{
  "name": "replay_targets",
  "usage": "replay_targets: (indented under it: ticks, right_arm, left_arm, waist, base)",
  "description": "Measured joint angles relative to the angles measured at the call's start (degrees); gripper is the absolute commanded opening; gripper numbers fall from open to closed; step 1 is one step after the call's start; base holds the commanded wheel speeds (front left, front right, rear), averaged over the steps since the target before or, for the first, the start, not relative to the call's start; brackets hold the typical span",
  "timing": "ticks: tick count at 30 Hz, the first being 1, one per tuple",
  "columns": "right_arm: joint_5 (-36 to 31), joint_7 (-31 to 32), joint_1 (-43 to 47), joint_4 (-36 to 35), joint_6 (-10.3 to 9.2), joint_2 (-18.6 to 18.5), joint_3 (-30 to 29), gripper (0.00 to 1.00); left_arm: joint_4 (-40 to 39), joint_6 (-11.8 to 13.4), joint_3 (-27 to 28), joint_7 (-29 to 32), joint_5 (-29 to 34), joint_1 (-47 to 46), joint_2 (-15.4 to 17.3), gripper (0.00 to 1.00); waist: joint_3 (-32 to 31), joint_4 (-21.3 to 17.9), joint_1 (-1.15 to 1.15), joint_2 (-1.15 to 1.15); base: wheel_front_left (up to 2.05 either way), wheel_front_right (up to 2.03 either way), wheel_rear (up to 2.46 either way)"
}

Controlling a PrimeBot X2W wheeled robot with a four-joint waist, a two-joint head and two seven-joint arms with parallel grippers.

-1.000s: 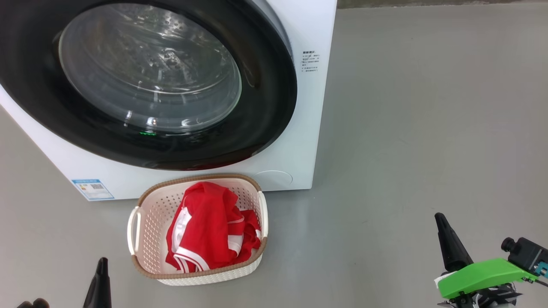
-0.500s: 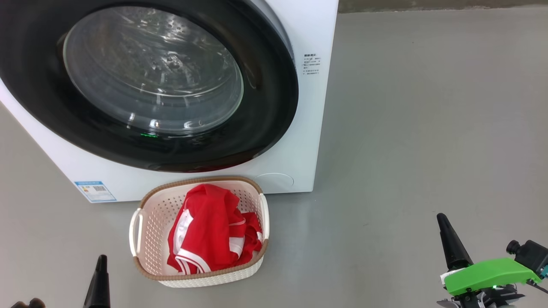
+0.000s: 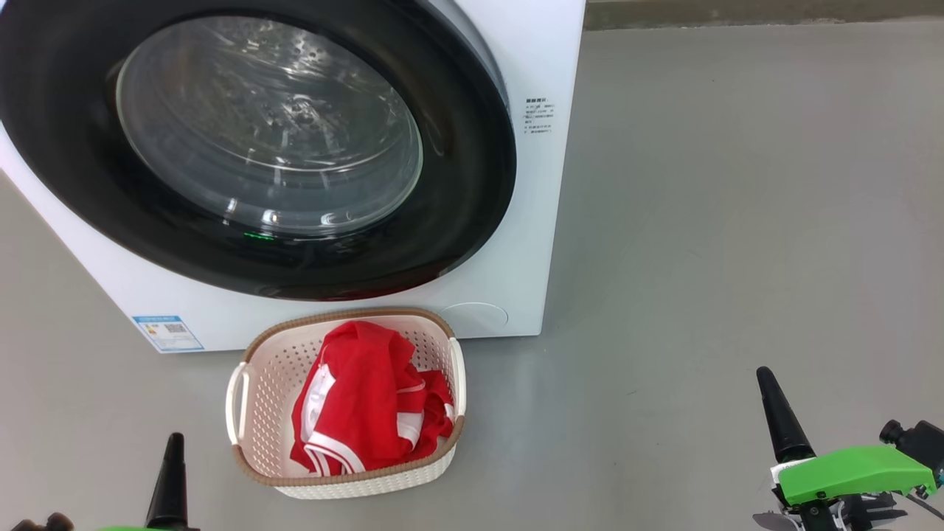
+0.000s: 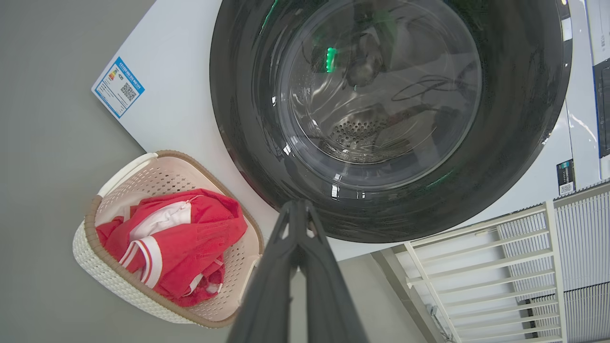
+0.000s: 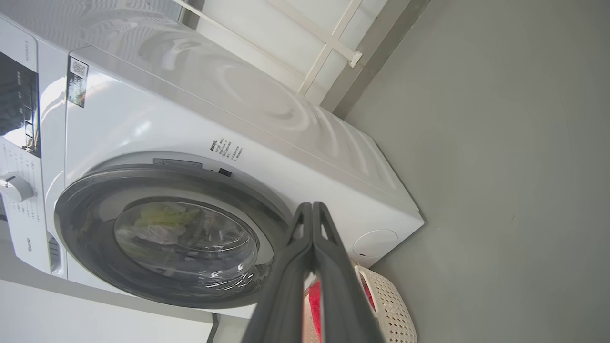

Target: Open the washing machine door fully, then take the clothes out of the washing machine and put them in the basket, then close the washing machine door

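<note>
Little has changed in the last second: only the head's view has drifted slightly, while the scene itself has stayed put. The washing machine door (image 3: 269, 125) sits closed against the washing machine (image 3: 538, 59). The clothes (image 3: 361, 405) lie heaped in the basket (image 3: 273, 383) on the floor (image 3: 700, 221) just in front. The left end effector (image 3: 171, 479) and right end effector (image 3: 782, 420) hang low, fingers pressed together, holding nothing. To me, the job looks finished.

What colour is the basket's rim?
Brown, woven-look, on the cream basket; clearest in the head view.
</note>
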Motion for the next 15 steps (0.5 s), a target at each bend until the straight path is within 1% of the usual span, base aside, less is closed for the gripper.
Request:
replay_targets:
  ticks: [3,4,15]
  right_arm:
    - [1.3,0.4,0.0,0.0,0.0,0.1,-0.1,0.0]
    - [2.4,0.8,0.0,-0.1,0.0,0.1,-0.3,0.0]
    - [8.2,2.4,0.1,-0.4,0.0,0.7,-1.4,0.0]
  left_arm:
    - [0.0,0.0,0.1,0.1,-0.8,-0.1,-0.1,0.0]
    - [0.0,0.0,0.3,0.6,-2.2,-0.1,-0.3,0.0]
    - [0.0,0.0,1.0,2.1,-7.3,-0.4,-0.9,0.0]
  waist:
    - [-0.1,0.0,0.0,0.0]
    - [-0.2,0.1,0.0,0.0]
    - [-0.6,0.2,0.0,0.0]
  base:
    - [0.0,0.0,0.0]
    - [0.0,0.0,0.0]
    - [0.0,0.0,0.0]
